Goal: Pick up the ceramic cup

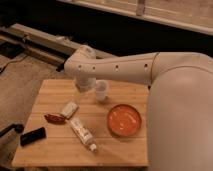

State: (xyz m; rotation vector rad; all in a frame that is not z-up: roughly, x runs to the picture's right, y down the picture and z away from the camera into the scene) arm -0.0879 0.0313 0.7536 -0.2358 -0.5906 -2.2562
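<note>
The ceramic cup point(101, 90) is small, plain and white, and stands upright on the wooden table point(55, 90) near its far edge, left of centre of the arm's reach. My gripper point(85, 86) hangs down from the white arm just left of the cup, well above it and not touching it. The arm's wrist covers the gripper's upper part. The orange-red bowl point(124, 120) sits in front of the cup, to the right.
A white packet point(70, 108), a red wrapper point(54, 118), a white tube point(83, 133) and a black object point(32, 136) lie on the table's left and front part. A metal rail point(40, 40) runs behind the table.
</note>
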